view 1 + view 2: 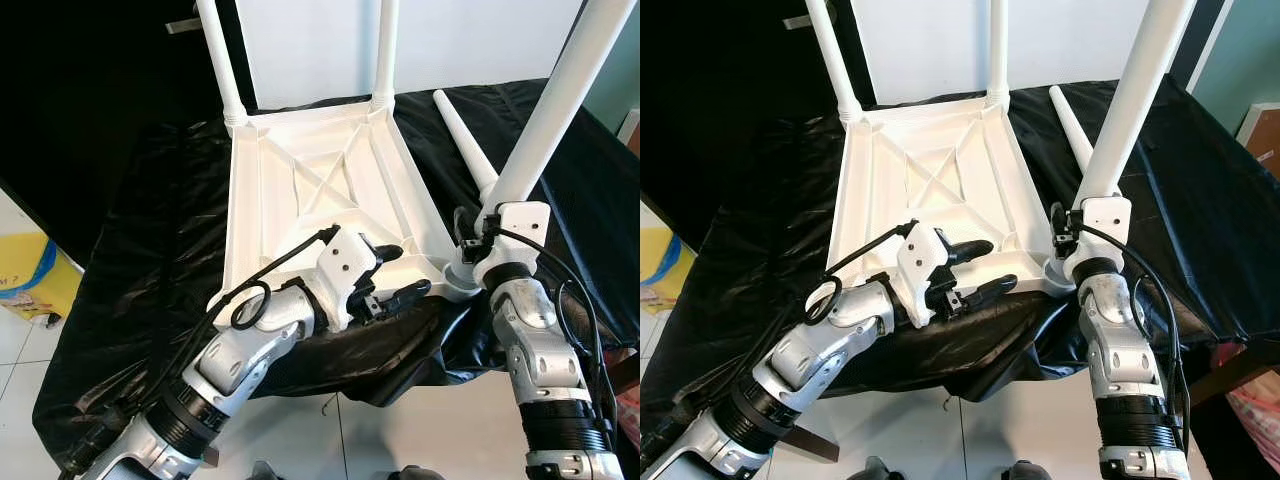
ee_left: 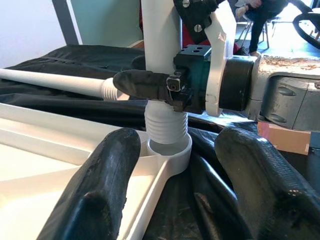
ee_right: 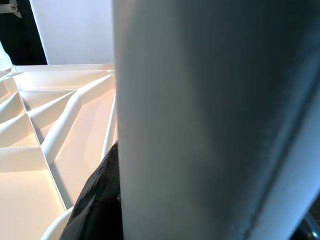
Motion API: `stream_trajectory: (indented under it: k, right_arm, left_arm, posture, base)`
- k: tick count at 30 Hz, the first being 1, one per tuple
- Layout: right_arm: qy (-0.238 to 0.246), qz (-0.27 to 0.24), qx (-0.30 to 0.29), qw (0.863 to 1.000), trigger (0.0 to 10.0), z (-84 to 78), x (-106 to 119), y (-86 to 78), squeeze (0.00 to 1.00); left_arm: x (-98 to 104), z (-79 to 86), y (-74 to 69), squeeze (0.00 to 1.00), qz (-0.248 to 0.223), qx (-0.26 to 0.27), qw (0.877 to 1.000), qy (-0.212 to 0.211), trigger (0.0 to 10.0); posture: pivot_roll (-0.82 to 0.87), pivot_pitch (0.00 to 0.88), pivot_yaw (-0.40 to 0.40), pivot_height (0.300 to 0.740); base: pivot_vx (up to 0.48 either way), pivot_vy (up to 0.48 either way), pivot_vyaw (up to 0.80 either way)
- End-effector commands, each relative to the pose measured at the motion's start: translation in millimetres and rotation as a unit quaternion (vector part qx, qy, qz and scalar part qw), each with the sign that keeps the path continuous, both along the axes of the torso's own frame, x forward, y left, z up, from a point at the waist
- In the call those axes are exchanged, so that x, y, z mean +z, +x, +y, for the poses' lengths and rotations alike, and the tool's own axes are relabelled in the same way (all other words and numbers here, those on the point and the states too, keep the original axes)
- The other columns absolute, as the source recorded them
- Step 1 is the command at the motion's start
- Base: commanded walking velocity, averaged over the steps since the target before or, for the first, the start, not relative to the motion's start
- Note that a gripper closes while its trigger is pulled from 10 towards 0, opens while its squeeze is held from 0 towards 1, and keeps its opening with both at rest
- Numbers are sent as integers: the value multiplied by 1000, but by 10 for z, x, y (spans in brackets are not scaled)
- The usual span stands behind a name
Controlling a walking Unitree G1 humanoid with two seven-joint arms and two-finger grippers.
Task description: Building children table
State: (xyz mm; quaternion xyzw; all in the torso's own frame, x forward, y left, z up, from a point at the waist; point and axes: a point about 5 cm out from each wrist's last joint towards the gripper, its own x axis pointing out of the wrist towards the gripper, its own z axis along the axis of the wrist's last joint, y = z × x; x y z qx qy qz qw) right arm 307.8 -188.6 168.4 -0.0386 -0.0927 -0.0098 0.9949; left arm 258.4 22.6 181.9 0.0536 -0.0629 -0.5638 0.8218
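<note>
Right claw (image 1: pixel 478 232) clamped on leg (image 1: pixel 545 115); keep it vertical over socket (image 2: pixel 170 152) just below. Left claw (image 1: pixel 400 272) open alongside.

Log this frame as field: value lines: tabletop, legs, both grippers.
tabletop: white tabletop upside down on black sheet
legs fitted: two at far corners
leg in work: third leg upright, threaded end at near corner socket
spare: fourth leg lying on sheet
right gripper: shut on third leg
left gripper: open, at tabletop's near edge
</note>
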Motion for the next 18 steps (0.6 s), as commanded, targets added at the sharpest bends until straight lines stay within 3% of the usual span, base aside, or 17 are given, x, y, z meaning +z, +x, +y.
stream_trajectory:
  k: [1,18]
  right_arm:
    - [-5,2,4,1000,10000,11,-6,-22,0]
    - [-6,42,15,999,10000,61,-222,-20,0]
  left_arm:
    - [-29,-23,-89,0,6,-83,996,19,10000]
    - [-8,-36,-90,0,6,-82,997,15,10000]
  posture:
    - [-120,80,56,740]
    - [-119,78,50,740]
  base:
    - [0,0,0]
    - [0,0,0]
